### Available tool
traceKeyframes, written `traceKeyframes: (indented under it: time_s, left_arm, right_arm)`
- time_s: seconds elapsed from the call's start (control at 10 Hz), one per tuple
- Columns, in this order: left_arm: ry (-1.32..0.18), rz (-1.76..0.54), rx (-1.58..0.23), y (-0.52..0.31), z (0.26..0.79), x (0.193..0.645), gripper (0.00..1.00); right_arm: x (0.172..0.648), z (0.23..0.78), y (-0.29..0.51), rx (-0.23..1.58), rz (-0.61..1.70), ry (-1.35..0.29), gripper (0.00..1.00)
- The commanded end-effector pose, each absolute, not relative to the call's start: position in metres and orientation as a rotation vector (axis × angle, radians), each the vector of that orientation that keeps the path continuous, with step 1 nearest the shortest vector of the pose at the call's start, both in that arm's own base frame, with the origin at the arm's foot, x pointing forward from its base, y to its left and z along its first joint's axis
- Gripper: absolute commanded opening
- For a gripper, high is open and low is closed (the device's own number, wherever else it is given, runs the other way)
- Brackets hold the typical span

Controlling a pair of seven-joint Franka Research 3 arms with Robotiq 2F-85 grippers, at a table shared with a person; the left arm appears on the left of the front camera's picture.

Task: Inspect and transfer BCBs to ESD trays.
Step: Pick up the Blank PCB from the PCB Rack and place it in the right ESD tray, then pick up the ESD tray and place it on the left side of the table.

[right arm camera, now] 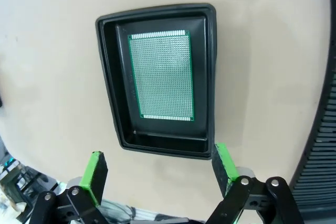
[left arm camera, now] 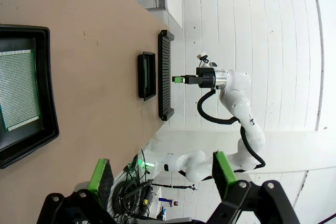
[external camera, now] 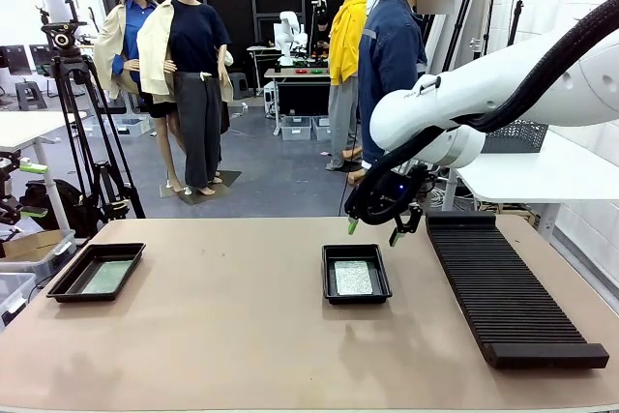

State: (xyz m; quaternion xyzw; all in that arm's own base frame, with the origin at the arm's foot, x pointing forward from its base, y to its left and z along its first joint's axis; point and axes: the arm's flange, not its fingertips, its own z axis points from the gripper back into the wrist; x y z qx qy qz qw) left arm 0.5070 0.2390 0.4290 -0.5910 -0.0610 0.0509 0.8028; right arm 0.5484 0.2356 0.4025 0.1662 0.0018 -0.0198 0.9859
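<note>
Two black ESD trays lie on the tan table. The middle tray holds a green BCB, and my right gripper hangs open just above its far edge with nothing between its fingers. In the right wrist view this tray and its BCB lie straight below the open gripper. The left tray also holds a BCB. In the left wrist view my left gripper is open and empty, high over the table, with that tray and its BCB at the picture's left edge.
A long black ribbed rack lies along the table's right side, close to the middle tray. A person stands behind the table's far edge near the right arm. A tripod stands off the table's far left.
</note>
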Motion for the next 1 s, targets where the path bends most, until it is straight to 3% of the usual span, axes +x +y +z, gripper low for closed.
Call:
traceKeyframes:
  time_s: [0.0,0.9]
  left_arm:
    - [-0.133,0.107,-1.267,0.2376,0.4313,0.5054,1.0]
    - [-0.133,0.107,-1.267,0.2376,0.4313,0.5054,1.0]
  right_arm:
    - [0.5481,0.4039,0.2358,0.349,-0.038,0.004,1.0]
    - [0.5481,0.4039,0.2358,0.349,-0.038,0.004,1.0]
